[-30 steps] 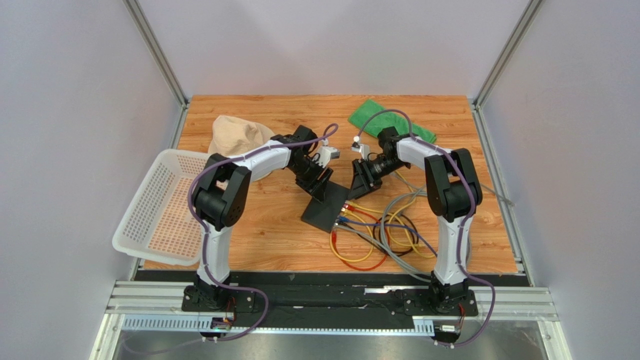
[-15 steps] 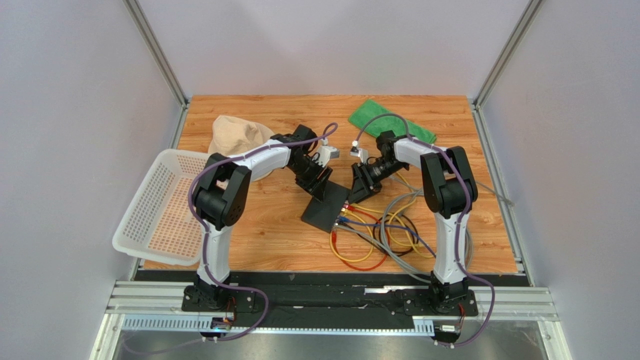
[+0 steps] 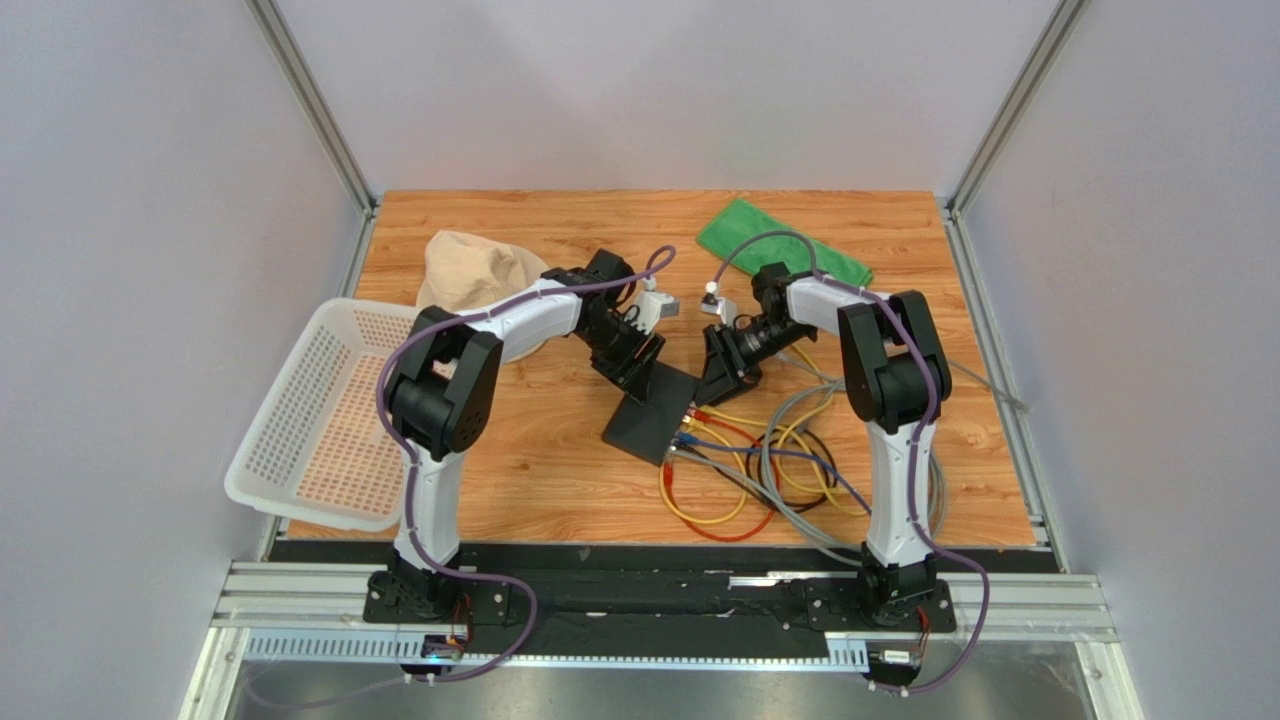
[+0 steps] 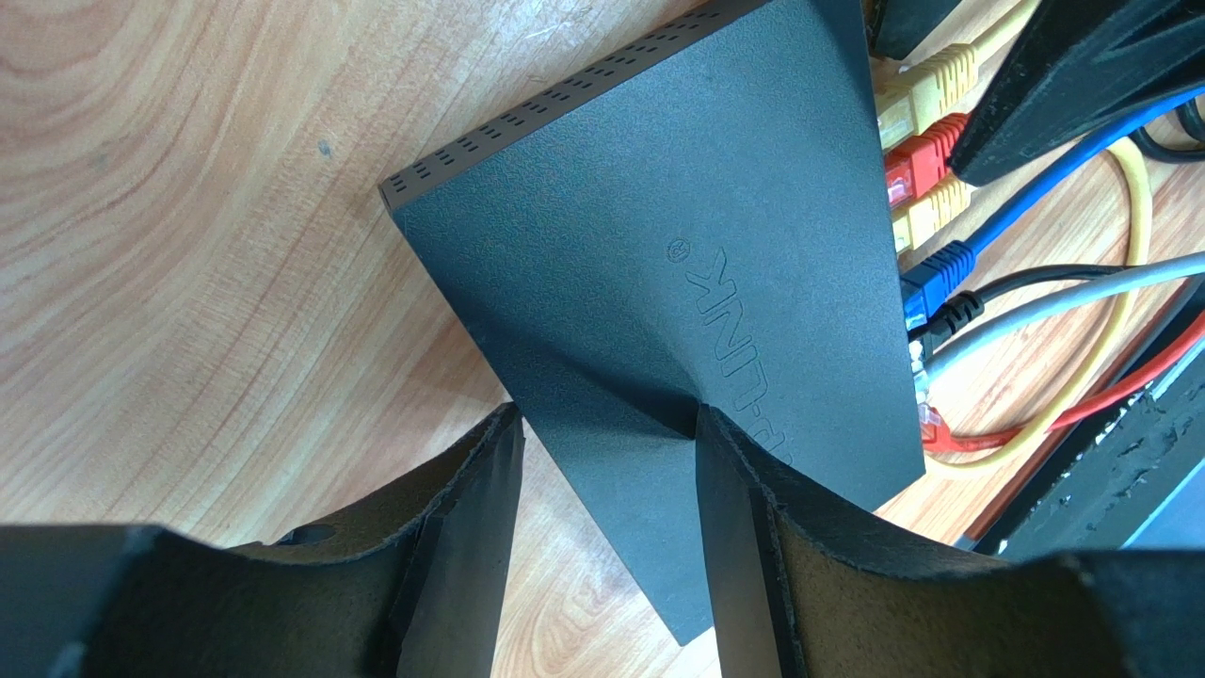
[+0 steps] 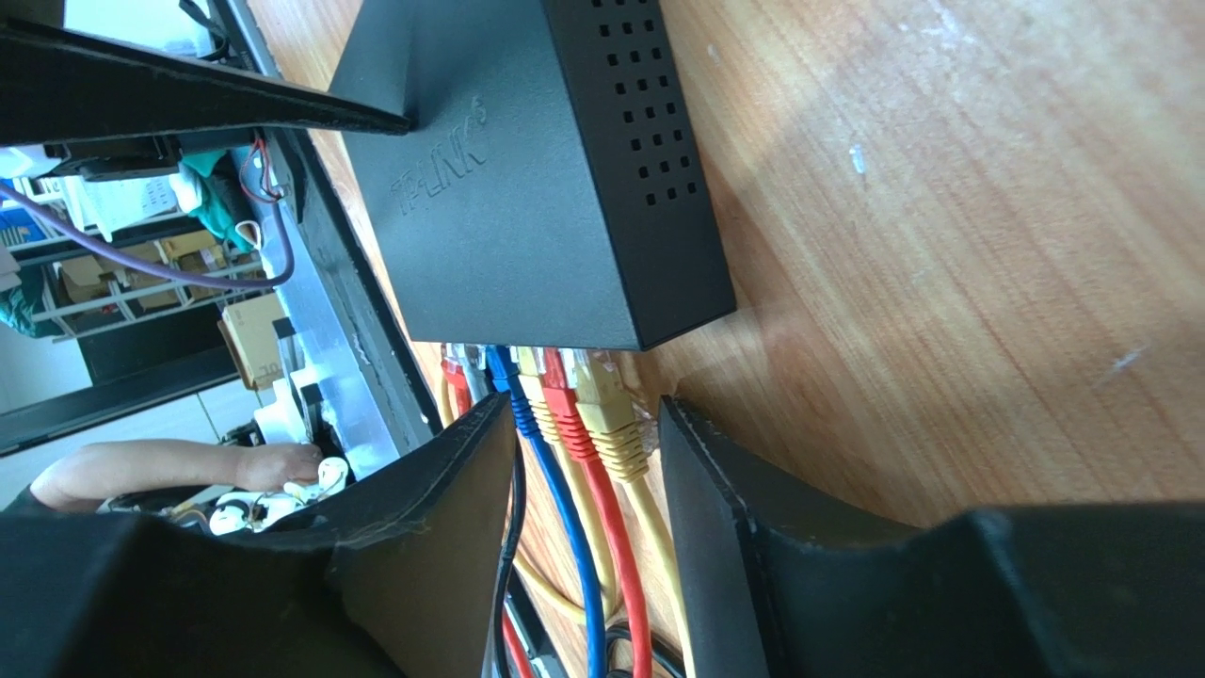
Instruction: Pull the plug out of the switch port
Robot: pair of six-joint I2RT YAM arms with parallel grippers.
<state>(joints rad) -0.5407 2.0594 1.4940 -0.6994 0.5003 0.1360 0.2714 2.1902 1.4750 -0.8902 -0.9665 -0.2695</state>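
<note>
The black switch (image 3: 652, 419) lies flat near the middle of the wooden surface (image 3: 519, 450), turned at an angle, with both arms reaching in over it. Its socket edge faces the right arm, and a tangle of coloured cables (image 3: 751, 468) runs from there toward the near right part of the surface. The left pincer (image 4: 606, 424) is over the end of the switch away from the sockets, its jaws apart. One finger is at the box's side edge and the other over its top face; whether they touch it cannot be told. The right pincer (image 5: 583, 410) sits at the socket edge with its jaws spread and clamped on nothing. A blue plug (image 5: 505, 379), a red plug (image 5: 563, 389) and a yellow plug (image 5: 611, 417) are seated side by side in the ports between its two fingers. A white basket (image 3: 323, 420) hangs over the left edge of the surface, a beige cloth (image 3: 473, 270) lies behind it, and a green cloth (image 3: 781, 240) rests at the far right.
</note>
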